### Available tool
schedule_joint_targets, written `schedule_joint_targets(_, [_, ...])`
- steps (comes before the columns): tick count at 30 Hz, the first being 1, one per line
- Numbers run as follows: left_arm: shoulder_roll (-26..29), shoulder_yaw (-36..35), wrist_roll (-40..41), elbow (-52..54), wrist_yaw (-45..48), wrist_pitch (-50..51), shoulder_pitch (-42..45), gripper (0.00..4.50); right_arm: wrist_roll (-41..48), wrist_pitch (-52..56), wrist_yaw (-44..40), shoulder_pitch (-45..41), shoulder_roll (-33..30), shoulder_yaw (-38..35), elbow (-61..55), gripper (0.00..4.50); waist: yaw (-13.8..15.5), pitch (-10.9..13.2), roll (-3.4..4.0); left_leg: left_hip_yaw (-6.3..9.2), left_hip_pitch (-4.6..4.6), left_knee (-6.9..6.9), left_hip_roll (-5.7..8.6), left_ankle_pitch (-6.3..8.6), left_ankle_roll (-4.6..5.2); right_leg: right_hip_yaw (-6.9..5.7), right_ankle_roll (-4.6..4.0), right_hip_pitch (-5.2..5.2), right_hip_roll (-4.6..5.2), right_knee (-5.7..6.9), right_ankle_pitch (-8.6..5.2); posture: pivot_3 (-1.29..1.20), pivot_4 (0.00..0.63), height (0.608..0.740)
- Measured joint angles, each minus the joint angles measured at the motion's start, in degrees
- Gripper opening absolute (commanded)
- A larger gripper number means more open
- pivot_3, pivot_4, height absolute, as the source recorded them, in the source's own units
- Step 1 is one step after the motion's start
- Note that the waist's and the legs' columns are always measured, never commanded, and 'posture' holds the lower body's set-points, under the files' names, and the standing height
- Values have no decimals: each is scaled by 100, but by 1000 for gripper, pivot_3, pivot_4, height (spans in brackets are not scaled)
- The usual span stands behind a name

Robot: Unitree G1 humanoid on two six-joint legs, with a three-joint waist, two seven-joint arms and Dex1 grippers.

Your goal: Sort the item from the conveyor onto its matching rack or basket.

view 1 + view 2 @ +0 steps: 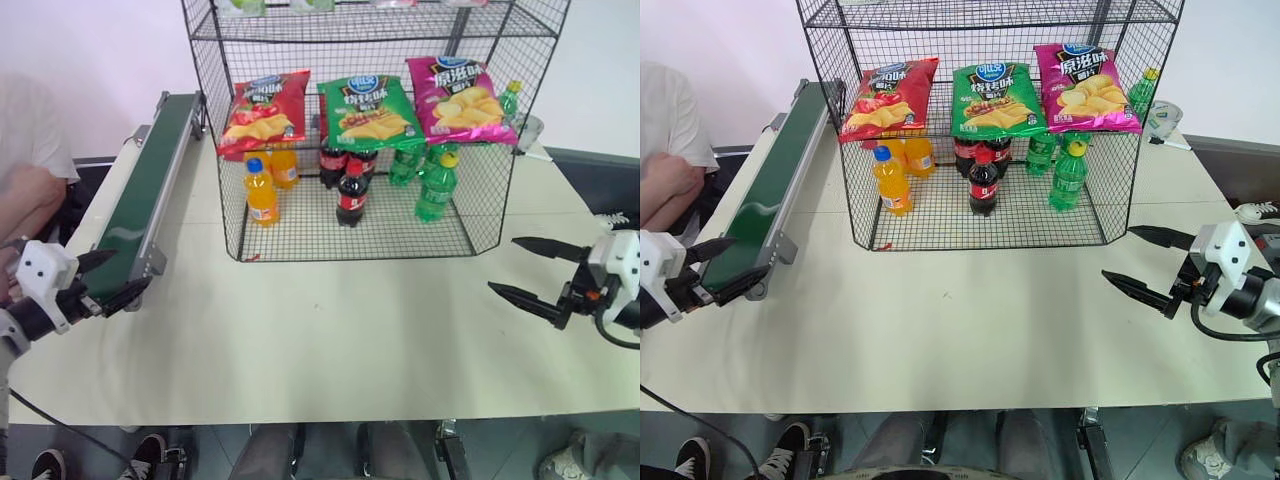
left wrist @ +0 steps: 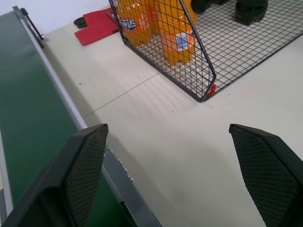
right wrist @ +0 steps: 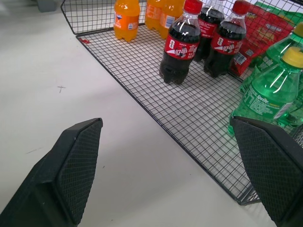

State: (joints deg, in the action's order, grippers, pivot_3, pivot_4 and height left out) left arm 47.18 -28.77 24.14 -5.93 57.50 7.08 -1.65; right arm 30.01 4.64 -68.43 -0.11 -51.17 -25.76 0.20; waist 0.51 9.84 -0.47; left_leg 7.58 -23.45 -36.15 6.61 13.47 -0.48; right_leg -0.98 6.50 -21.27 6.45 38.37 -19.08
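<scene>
table [image 1: 330, 330] bears conveyor [image 1: 150, 180], rack [image 1: 360, 240].

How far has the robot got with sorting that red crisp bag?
Looks done: the red crisp bag hangs on the wire rack beside the green and pink bags. The conveyor belt is bare. Both the left gripper and the right gripper are open, holding nothing.

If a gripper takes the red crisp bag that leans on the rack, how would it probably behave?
The red crisp bag looks puffy and air-filled, so it is probably light and would dent under a squeeze. Its glossy film may slip between fingers. It leans tilted against the black wire rack above the orange bottles, so a push would likely make it slide or flop.
</scene>
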Motion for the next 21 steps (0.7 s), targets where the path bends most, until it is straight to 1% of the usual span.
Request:
schedule_joint_targets(7, [4,84,-106,-187,8,-246,18,4286,-31,0,25,-39,-2,0,5,4500,1,0,0,0,0,0,0,0,0,0,0,0,0,-1,0,0,150,740])
schedule_joint_targets(15, [18,80,47,-188,107,-19,85,4286,-60,29,135,-261,0,67,17,4500,-14,1,1,0,0,0,-1,0,0,0,0,-1,0,-1,0,0,150,740])
schedule_joint_targets(21, [14,70,65,-182,91,-23,70,4286,-11,354,159,-369,0,208,13,4500,-13,1,1,0,0,1,-1,0,0,0,0,0,-1,-1,0,0,150,740])
